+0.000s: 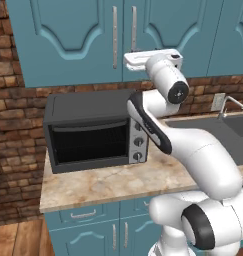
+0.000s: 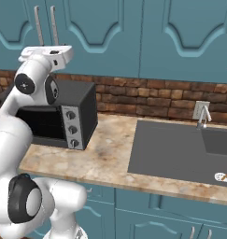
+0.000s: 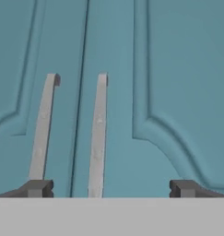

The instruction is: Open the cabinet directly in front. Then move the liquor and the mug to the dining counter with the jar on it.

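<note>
We see the cabinet (image 3: 132, 69) straight ahead of the gripper (image 3: 111, 188), both arched-panel doors shut and meeting at a thin dark seam. Two long silver bar handles stand upright on either side of that seam: the left handle (image 3: 42, 129) lines up just above the left finger tip, and the right handle (image 3: 98, 133) falls between the two tips, nearer the left one. Our gripper is spread wide and grasps nothing; both finger tips are apart from the door and the bars. In the left base view the hand (image 1: 153, 59) is raised level with the lower ends of the handles (image 1: 114, 37), just to their right. Below the hand sits a dark toaster oven (image 1: 93, 131) on a marbled counter (image 1: 108, 185). Off to the right of the arm lie a grey sink (image 2: 180, 149) and its faucet (image 2: 206, 114), with a brick wall (image 2: 147, 100) behind.
</note>
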{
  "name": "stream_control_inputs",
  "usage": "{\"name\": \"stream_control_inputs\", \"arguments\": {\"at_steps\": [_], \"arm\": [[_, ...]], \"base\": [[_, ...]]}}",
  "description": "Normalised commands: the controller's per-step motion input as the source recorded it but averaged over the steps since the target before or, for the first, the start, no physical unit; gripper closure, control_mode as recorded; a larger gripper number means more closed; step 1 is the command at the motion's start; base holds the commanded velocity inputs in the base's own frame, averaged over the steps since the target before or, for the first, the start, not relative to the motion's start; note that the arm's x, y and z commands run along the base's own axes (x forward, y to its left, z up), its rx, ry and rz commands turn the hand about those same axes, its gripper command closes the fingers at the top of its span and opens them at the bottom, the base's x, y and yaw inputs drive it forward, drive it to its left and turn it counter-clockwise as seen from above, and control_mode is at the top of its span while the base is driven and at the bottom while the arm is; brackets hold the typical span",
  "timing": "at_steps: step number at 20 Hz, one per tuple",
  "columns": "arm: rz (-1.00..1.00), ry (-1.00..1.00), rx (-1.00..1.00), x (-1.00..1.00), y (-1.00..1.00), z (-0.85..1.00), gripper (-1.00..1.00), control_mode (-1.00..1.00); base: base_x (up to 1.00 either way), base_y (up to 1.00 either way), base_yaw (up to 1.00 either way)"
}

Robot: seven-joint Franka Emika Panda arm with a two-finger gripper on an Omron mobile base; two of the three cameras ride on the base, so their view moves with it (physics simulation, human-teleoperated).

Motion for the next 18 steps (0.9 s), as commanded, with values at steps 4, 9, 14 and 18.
{"name": "stream_control_inputs", "arguments": {"at_steps": [4, 9, 14, 18], "arm": [[0.0, 0.0, 0.0, 0.46, 0.1, 0.0, -1.0, -1.0], [0.0, 0.0, 0.0, 0.47, 0.1, 0.0, -1.0, -1.0], [0.0, 0.0, 0.0, 0.5, 0.15, 0.0, -1.0, -1.0], [0.0, 0.0, 0.0, 0.5, 0.11, 0.0, -1.0, -1.0]], "base": [[0.0, 0.0, 0.0], [0.0, 0.0, 0.0], [0.0, 0.0, 0.0], [0.0, 0.0, 0.0]]}}
